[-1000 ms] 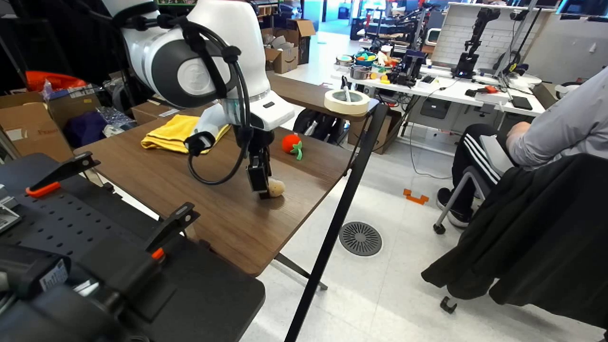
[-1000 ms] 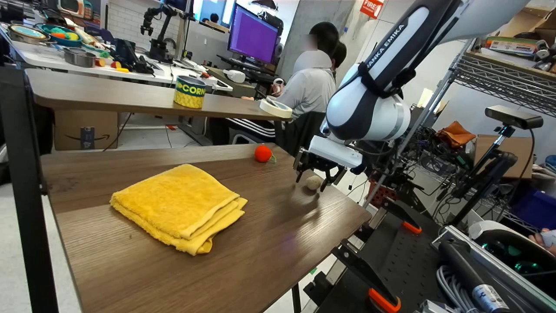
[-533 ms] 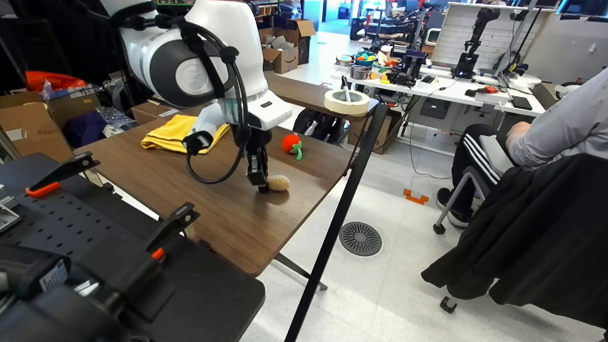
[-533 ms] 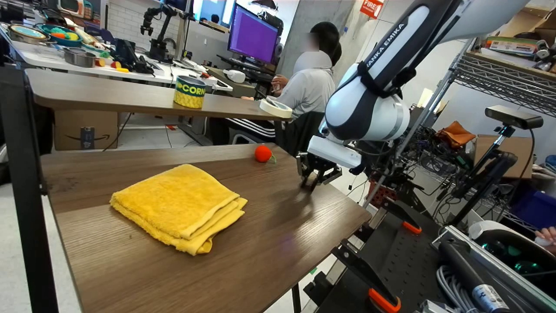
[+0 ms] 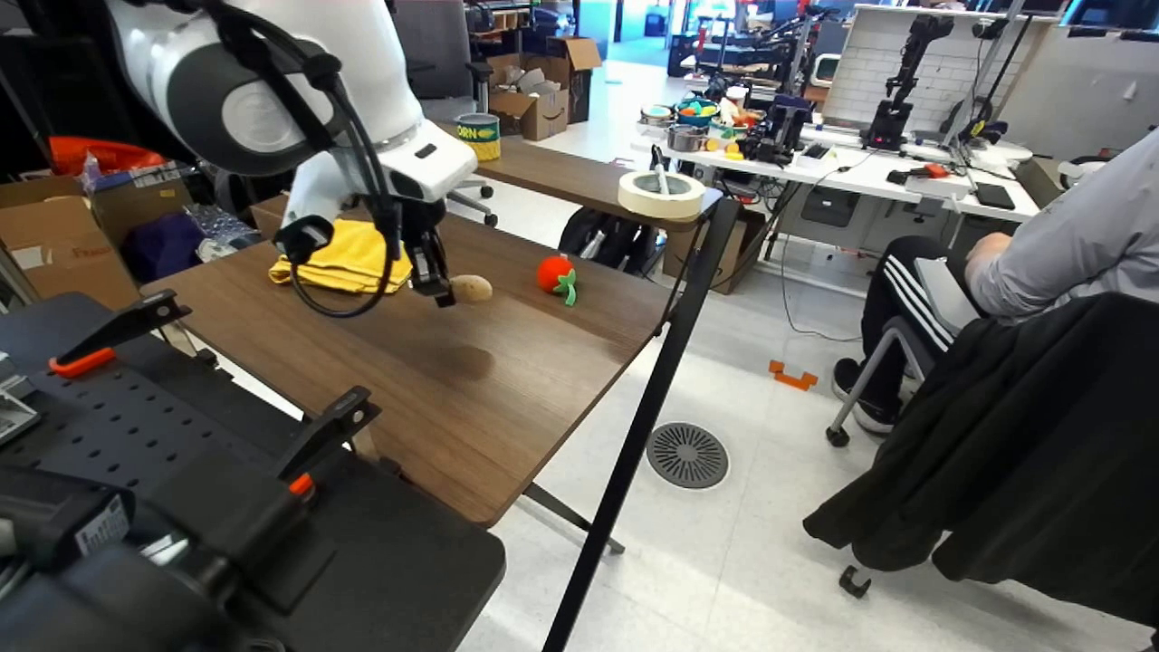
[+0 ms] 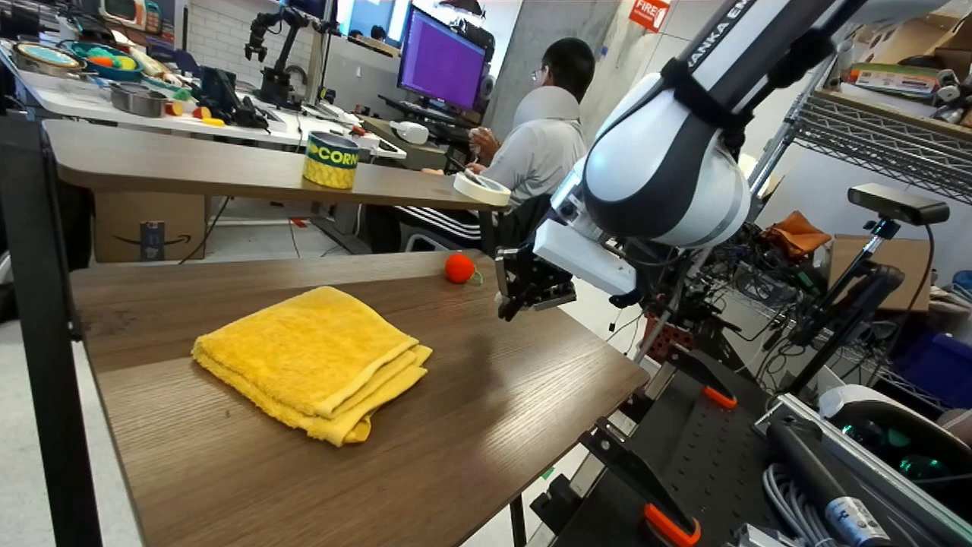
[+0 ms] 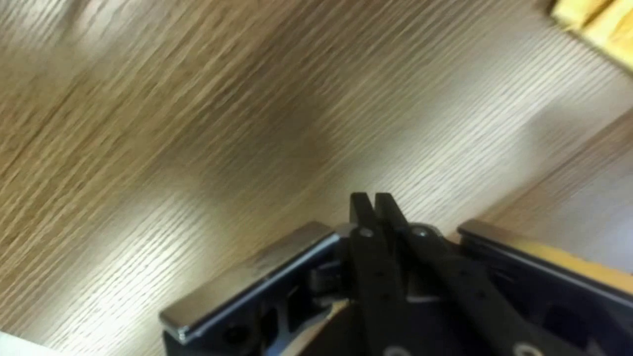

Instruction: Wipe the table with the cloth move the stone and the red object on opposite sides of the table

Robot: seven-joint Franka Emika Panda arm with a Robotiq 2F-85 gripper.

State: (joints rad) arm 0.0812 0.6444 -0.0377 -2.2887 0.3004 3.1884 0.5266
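My gripper (image 5: pixel 444 297) is above the brown table (image 5: pixel 543 417), its fingers (image 7: pixel 362 217) almost together in the wrist view. At their tips the tan stone (image 5: pixel 472 288) hangs off the surface, with a shadow beneath it. The wrist view does not clearly show the stone, and the gripper mostly hides it in an exterior view. A red object (image 5: pixel 554 273) with a green leafy tip rests near the table's edge; the same red object (image 6: pixel 459 268) sits beyond the cloth. The folded yellow cloth (image 6: pixel 304 353) lies flat, one corner of the cloth (image 7: pixel 606 27) showing in the wrist view.
A raised shelf (image 6: pixel 190 163) runs along one side of the table, bearing a corn can (image 6: pixel 332 161) and a tape roll (image 6: pixel 481 190). Black clamps (image 5: pixel 330 430) with orange tips sit on the dark bench (image 5: pixel 389 543) alongside. A dark post (image 5: pixel 670 362) stands at the table's edge.
The jaws, open at the stone a second ago, have come together on it. Gripper and stone have risen from the table and shifted toward the cloth's side. Cloth and red object stay put.
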